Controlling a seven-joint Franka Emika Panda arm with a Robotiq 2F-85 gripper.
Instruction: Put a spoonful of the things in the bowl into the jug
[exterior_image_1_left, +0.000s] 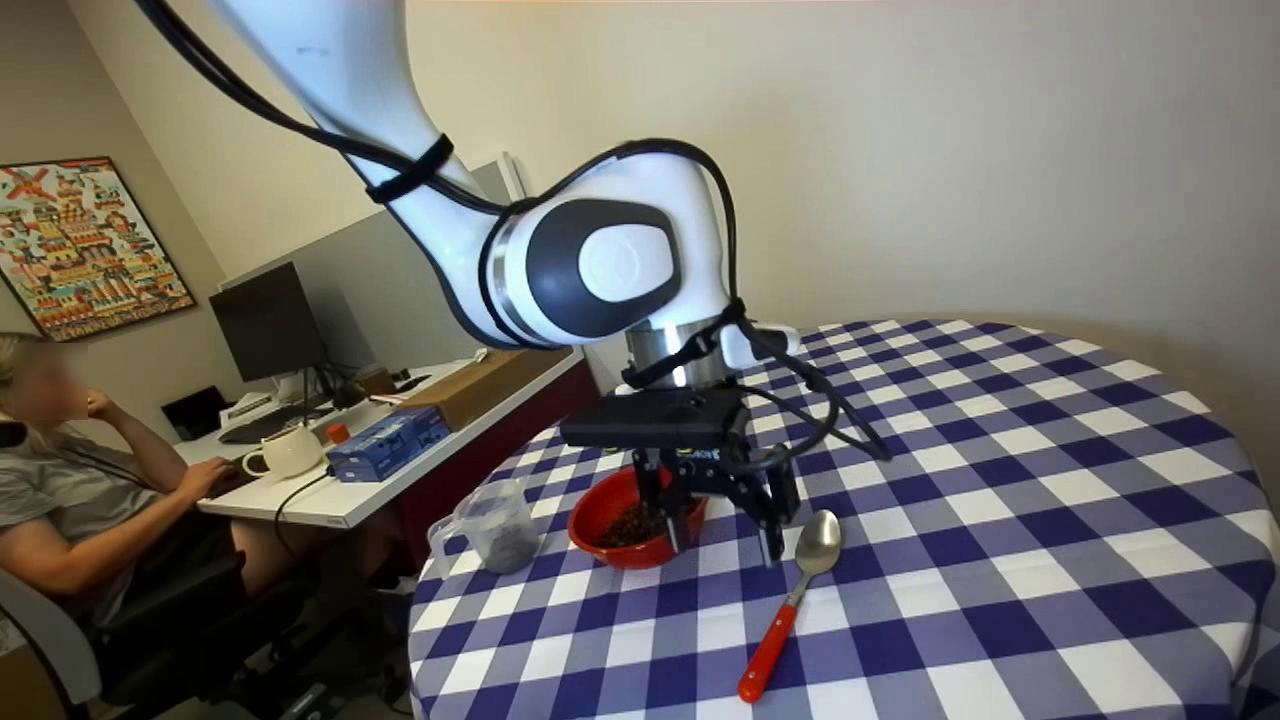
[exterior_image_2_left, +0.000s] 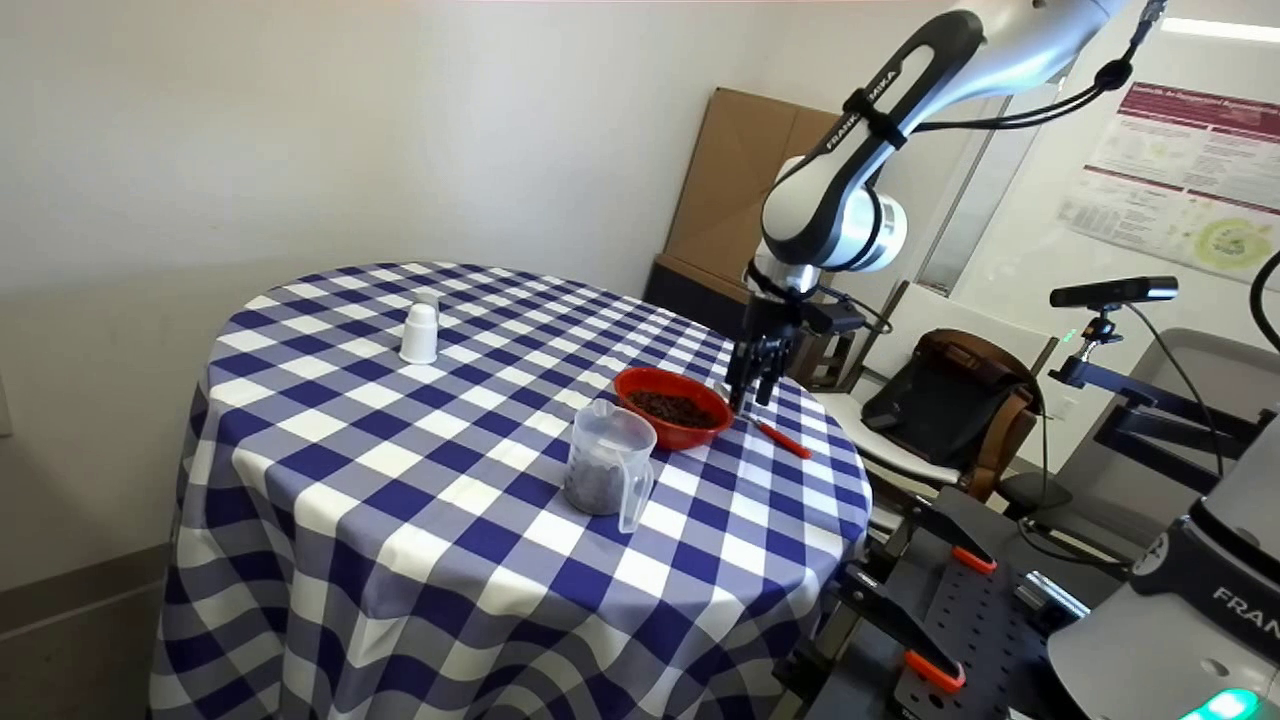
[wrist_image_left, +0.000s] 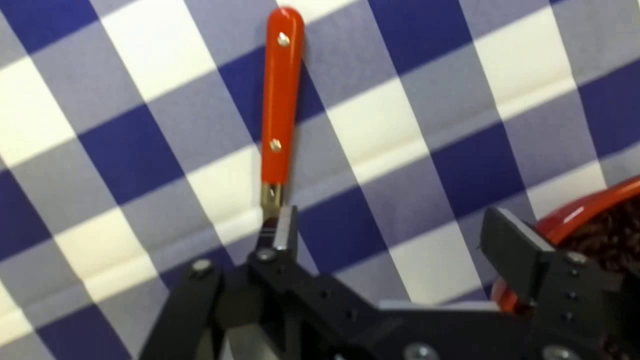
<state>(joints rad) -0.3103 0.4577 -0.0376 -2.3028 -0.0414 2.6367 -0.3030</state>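
Spoon (exterior_image_1_left: 787, 612) lies flat, claw (exterior_image_1_left: 725, 553) spread, holding nothing, so prob all's done: bits scooped (exterior_image_2_left: 668, 408), tipped in jug (exterior_image_2_left: 601, 455).

Bowl (exterior_image_1_left: 638, 556): on the worktop (exterior_image_1_left: 1010, 480), bits (exterior_image_2_left: 670, 408) inside
Jug (exterior_image_1_left: 500, 525): left of bowl, both exterior views
Spoon (exterior_image_1_left: 783, 625): right of bowl, likewise

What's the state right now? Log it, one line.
gripper: open, empty | spoon: on checked tablecloth | brown bits: in red bowl | jug: upright, beside bowl
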